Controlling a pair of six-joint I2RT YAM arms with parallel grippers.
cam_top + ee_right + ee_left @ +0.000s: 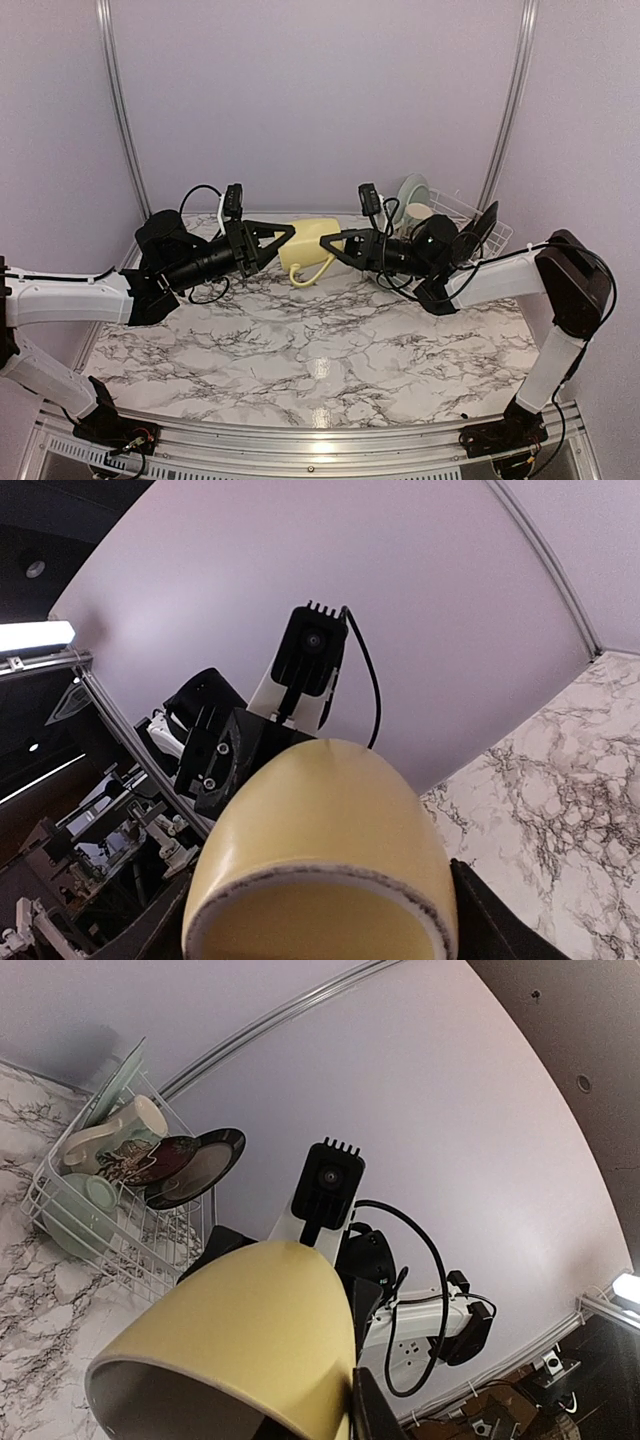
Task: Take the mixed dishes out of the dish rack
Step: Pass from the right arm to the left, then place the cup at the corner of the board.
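Note:
The small yellow mug hangs on its side in mid-air above the table's middle, handle down. My left gripper clasps its rim end and my right gripper clasps its base end, both shut on it. In the left wrist view the mug fills the bottom; in the right wrist view its base faces the camera between my fingers. The white wire dish rack stands at the back right, holding the cream mug, pale-green bowl, pale-green plate and red plate.
The marble table stretches in front of both arms. The lilac back wall lies well behind the mug. Another black-rimmed plate leans at the rack's near end. The right arm's elbow sits at the right edge.

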